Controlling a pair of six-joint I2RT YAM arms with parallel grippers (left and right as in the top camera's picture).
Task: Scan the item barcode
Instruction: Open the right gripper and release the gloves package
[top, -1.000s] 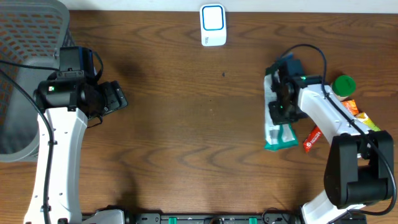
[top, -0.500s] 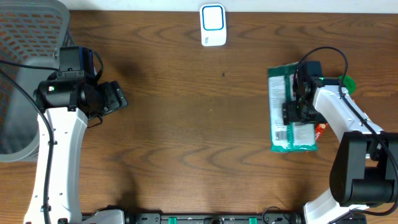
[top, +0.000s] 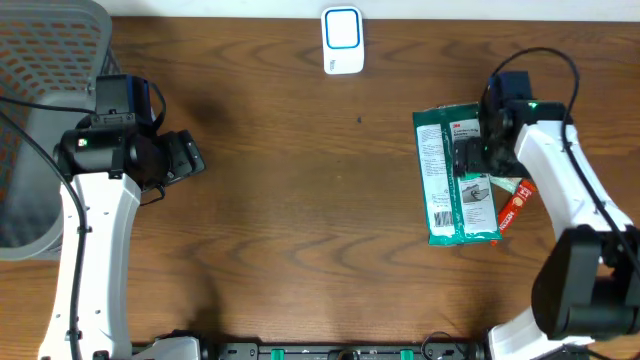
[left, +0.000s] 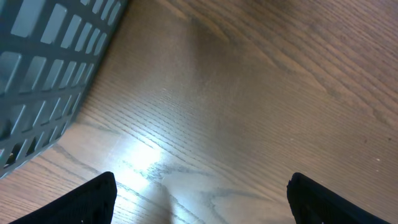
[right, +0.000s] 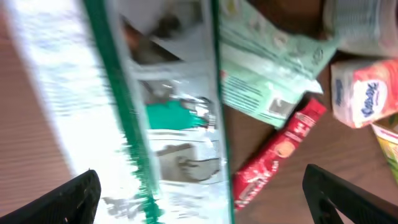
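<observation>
The green packet (top: 455, 175) lies flat on the table (top: 300, 220), out toward 3 o'clock, its long side running from 12 to 6 and a white printed panel facing up. The right end effector (top: 476, 158) hangs over the packet's 3 o'clock edge with its jaws spread wide, gripping nothing. From its wrist camera the two fingers sit far apart with the packet lying loose under them. A red stick packet (top: 512, 205) lies just beside it at 4 o'clock. The white-and-blue scanner (top: 342, 40) sits at 12 o'clock by the table's far edge, well apart. Over at 9 o'clock the left end effector (top: 186, 158) is spread wide too, empty above bare wood, near a grey mesh basket (top: 40, 60) at 10 o'clock.
</observation>
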